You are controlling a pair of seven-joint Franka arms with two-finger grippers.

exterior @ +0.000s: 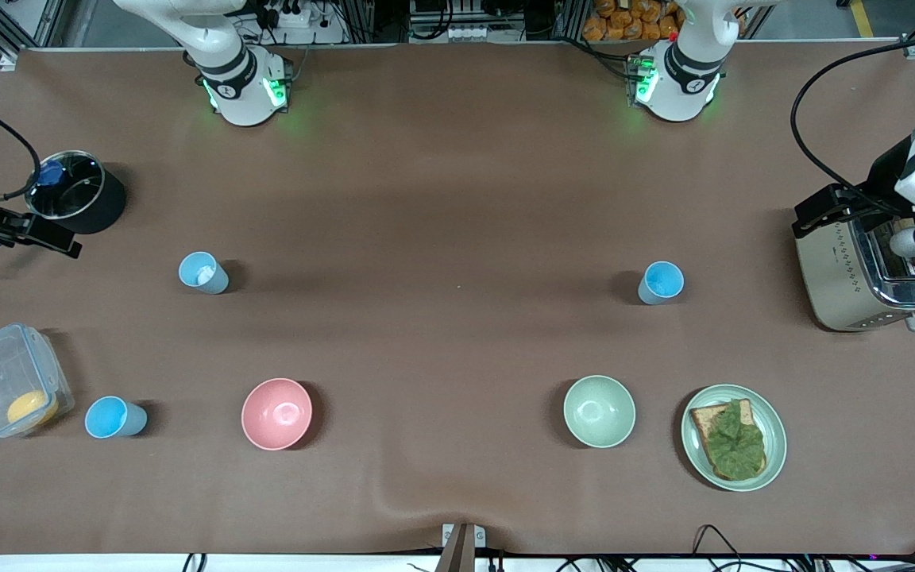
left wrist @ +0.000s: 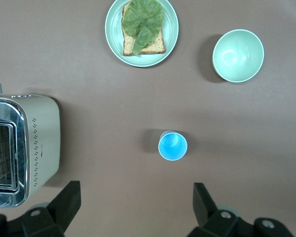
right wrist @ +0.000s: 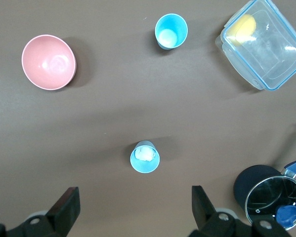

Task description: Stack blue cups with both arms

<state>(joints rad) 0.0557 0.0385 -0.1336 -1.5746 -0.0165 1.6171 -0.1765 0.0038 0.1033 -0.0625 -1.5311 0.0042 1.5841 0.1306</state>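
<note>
since nothing has been picked up yet, all three blue cups stand upright and well apart on the brown table (exterior: 457,199): the paler cup (exterior: 203,272) sits toward the right arm's end, about midway between the table's robot-side edge and its camera-side edge; a second cup (exterior: 114,418) stands nearer the camera-side edge, just beside the clear container (exterior: 13,380) near that corner; the third cup (exterior: 661,282) is toward the left arm's end, not far from the toaster (exterior: 870,270). the left gripper (left wrist: 135,207) hangs over the table beside the third cup with its fingers spread wide and empty, and the right gripper (right wrist: 133,210) hovers likewise by the paler cup, jaws apart, holding nothing. these look like thin, light plastic tumblers, smooth and tapered, so i'd guess they tip or slide easily and flex if squeezed hard; pinching across the rim, or one finger inside the wall, seems the safest hold.
</note>
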